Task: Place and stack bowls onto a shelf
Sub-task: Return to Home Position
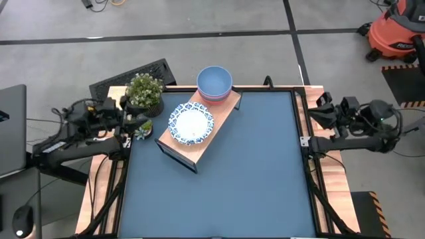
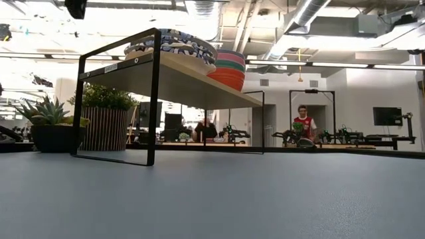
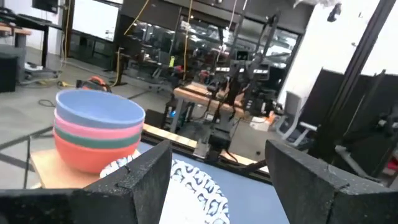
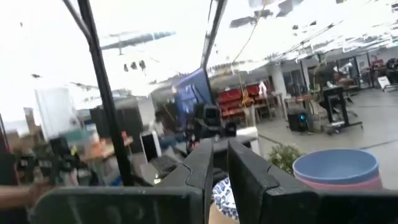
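Note:
The shelf (image 1: pixel 199 127) (image 2: pixel 174 74), a light-wood board on a dark frame, stands on the table at the far left. On its far end is a stack of small bowls (image 1: pixel 214 83) (image 2: pixel 228 69) (image 3: pixel 96 134), light blue on top. On its near end are white bowls with blue patterned rims (image 1: pixel 191 124) (image 2: pixel 171 42), nested. My left gripper (image 1: pixel 131 121) (image 3: pixel 217 180) is drawn back at the table's left edge, open, with nothing between its fingers. My right gripper (image 1: pixel 317 110) (image 4: pixel 221 171) is drawn back at the right edge, fingers almost together, holding nothing.
A potted plant (image 1: pixel 145 93) (image 2: pixel 106 116) and a small succulent (image 1: pixel 142 129) (image 2: pixel 48 123) stand left of the shelf, close to my left gripper. The blue tabletop (image 1: pixel 232 179) lies bare to the right of and nearer than the shelf. A person (image 2: pixel 305 123) is far off in the room.

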Robot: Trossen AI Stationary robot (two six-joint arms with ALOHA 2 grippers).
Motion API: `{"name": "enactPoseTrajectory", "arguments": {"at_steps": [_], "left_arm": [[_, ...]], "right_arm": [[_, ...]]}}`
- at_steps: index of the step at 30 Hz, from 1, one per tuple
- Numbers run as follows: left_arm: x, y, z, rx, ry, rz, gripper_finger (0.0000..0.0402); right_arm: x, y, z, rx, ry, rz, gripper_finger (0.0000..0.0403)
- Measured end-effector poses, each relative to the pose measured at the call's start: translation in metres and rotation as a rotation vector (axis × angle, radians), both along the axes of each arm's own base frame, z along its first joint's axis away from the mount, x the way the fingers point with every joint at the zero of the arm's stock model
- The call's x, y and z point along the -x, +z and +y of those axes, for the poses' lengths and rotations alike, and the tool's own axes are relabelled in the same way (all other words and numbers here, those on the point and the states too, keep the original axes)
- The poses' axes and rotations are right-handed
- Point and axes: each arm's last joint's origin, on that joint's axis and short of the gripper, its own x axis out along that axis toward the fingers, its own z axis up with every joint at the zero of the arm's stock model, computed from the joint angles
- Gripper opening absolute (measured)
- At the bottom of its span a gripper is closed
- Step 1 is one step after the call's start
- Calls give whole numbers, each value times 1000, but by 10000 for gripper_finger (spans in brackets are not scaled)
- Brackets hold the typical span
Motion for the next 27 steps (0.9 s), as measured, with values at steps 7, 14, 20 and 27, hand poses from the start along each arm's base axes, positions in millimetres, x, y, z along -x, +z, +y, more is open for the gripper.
{"name": "enactPoseTrajectory", "arguments": {"at_steps": [7, 14, 20, 27], "left_arm": [[7, -32, -4, 61, -77, -47, 243], [24, -45, -10, 58, -64, -98, 243], [10, -68, -6, 97, -96, -16, 243], [-1, -76, -10, 37, -264, -161, 243]], "right_arm": [[-1, -43, 0, -22, 6, -2, 74], [-17, -65, 0, -57, 3, 65, 74], [-37, -86, 0, -73, 19, 73, 74], [-52, -108, 3, -42, 125, -111, 74]]}}
